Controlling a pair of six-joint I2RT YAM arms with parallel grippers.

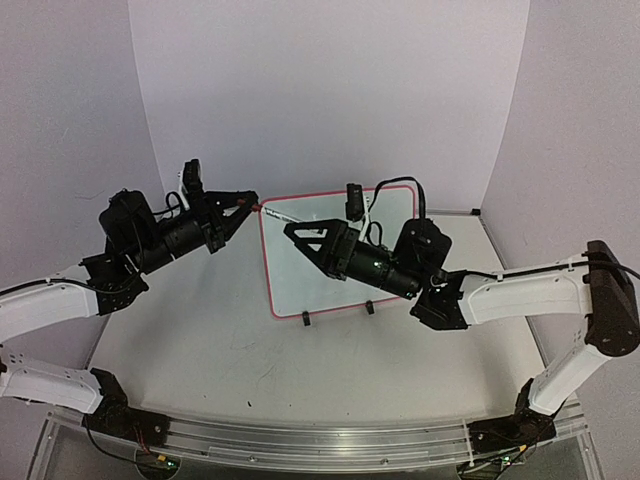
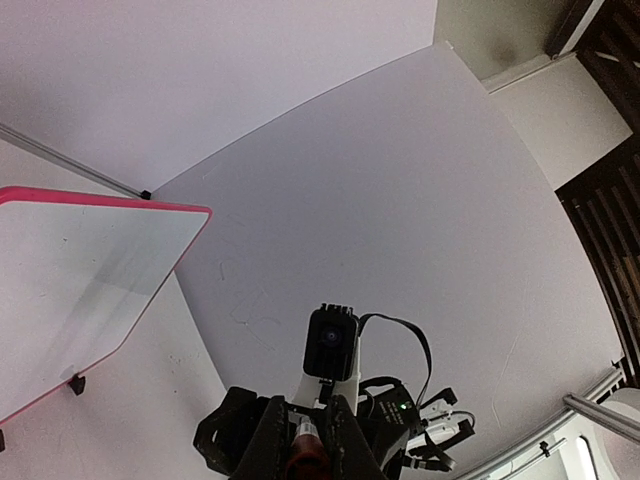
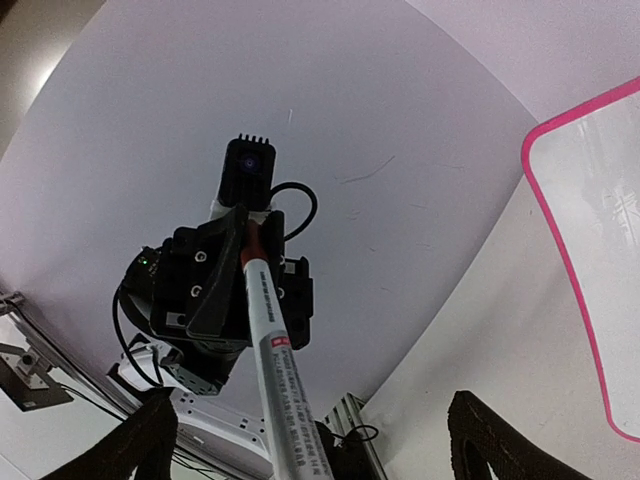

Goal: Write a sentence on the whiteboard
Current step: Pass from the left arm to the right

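While the left end effector (image 2: 308,442) is clamped on the red end of a slim white marker pen (image 3: 272,345), the right end effector (image 1: 293,228) has its fingers (image 3: 150,440) spread wide either side of the barrel. The small white board with a red-pink rim (image 1: 300,285) stands upright on the bench (image 1: 200,350) behind the right arm. It looks light, stiff and slick, I judge, so steady it by the rim.

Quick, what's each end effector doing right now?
Left end effector: closed on the marker.
Right end effector: open, around the marker, not gripping it.
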